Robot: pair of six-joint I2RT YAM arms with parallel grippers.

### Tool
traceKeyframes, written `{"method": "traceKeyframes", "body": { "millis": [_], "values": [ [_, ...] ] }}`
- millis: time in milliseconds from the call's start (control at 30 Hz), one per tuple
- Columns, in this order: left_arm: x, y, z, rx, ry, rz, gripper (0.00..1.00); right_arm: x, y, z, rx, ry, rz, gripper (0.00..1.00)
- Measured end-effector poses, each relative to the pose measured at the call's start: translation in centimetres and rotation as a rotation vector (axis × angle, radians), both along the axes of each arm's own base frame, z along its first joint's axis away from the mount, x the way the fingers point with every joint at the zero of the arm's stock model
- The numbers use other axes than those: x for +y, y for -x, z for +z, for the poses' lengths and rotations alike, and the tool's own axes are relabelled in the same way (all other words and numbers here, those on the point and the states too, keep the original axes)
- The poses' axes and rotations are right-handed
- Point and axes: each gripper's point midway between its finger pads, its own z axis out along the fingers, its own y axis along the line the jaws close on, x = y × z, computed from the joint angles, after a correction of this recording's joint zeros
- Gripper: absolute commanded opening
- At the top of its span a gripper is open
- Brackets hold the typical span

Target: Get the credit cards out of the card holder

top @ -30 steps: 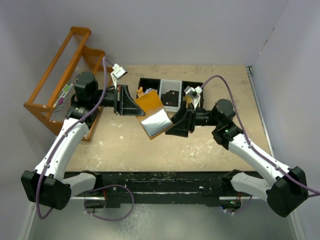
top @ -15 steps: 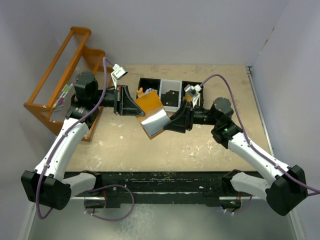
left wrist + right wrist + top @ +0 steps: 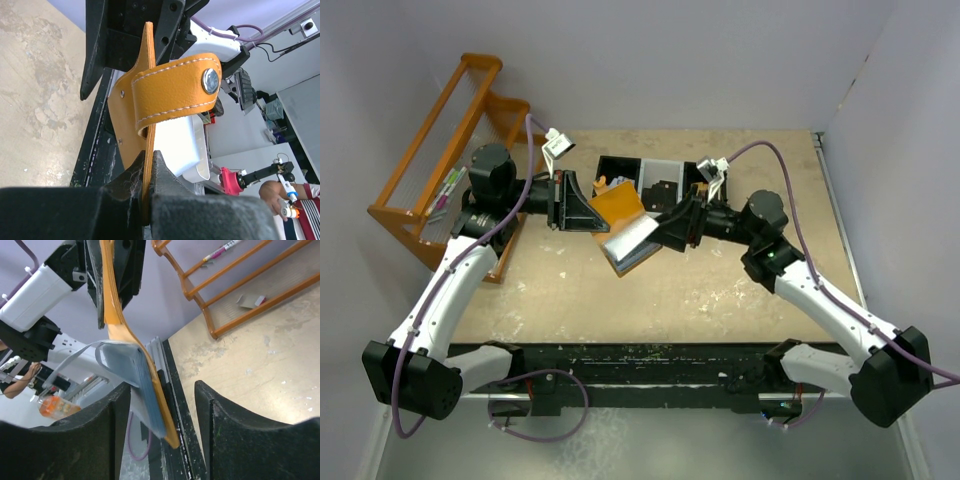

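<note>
Toward the table's far edge, the left gripper [image 3: 590,212] is clamped on the card holder's [image 3: 620,205] orange flap. Its grey half hangs between the right gripper's [image 3: 665,228] part-open fingers.

Between the left gripper's [image 3: 146,170] matt black plastic jaws, the card holder [image 3: 170,92] looks like smooth orange leather with a shiny metal snap [image 3: 210,81].

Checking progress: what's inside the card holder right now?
The card holder hangs open from the left gripper; its pale blue-grey inside panel shows. Any cards in its pockets are covered.
</note>
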Motion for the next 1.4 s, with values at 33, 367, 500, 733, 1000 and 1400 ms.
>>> {"method": "traceKeyframes", "body": {
  "millis": [33,367,500,733,1000,1400],
  "values": [
    [0.0,0.0,0.0,0.0,0.0,0.0,0.0,0.1,-0.1,0.3,-0.005,-0.006,-0.002,0.6],
    [0.0,0.1,0.1,0.008,0.002,-0.007,0.0,1.6,-1.2,3.7,-0.027,-0.085,0.049,0.58],
    [0.0,0.2,0.1,0.008,0.002,-0.009,0.0,1.7,-0.7,4.7,-0.04,-0.107,0.077,0.53],
    [0.0,0.2,0.1,0.007,0.002,-0.01,0.0,2.1,0.4,5.7,-0.038,-0.15,0.15,0.46],
    [0.0,0.0,-0.3,0.0,-0.003,-0.016,0.06,3.0,0.7,5.4,0.002,-0.159,0.188,0.21],
    [1.1,-1.0,0.5,-0.172,-0.048,0.05,0.71,3.5,-0.2,3.8,0.101,-0.083,0.149,0.0]
  ]
}}
